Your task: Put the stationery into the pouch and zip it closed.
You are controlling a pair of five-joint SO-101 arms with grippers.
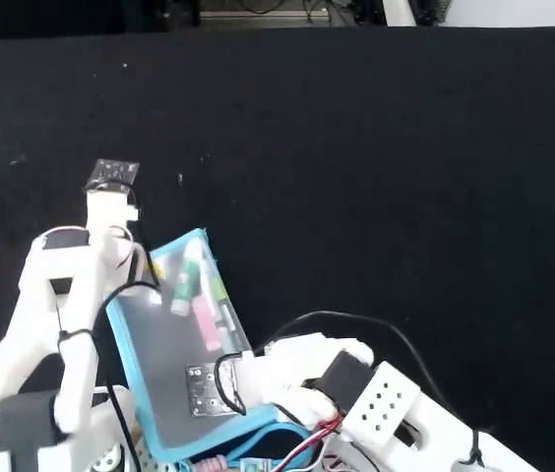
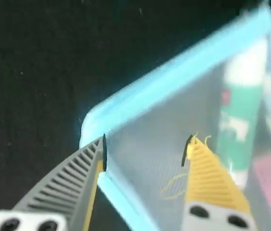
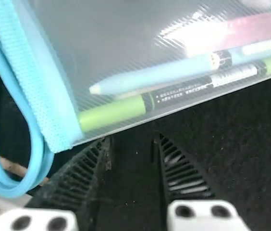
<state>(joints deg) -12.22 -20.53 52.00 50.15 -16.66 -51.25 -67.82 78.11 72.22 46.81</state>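
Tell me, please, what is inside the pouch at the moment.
Through the pouch's clear wall: a green-and-white tube, a pink item, a light blue pen and a green pen. An arm covers its near end, so anything there is hidden.

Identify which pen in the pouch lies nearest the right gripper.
The green pen, along the pouch's clear edge; the pale blue pen lies farther from the right gripper.

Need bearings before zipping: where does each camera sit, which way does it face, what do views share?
High view: fixed above the table, looking down at the pouch; left arm and right arm show.
Left wrist view: on the left arm, facing the pouch's blue corner; the open left claw straddles its edge.
Right wrist view: on the right arm, facing the pens inside the pouch; the open right claw shows.
Shared: all three show the pouch.
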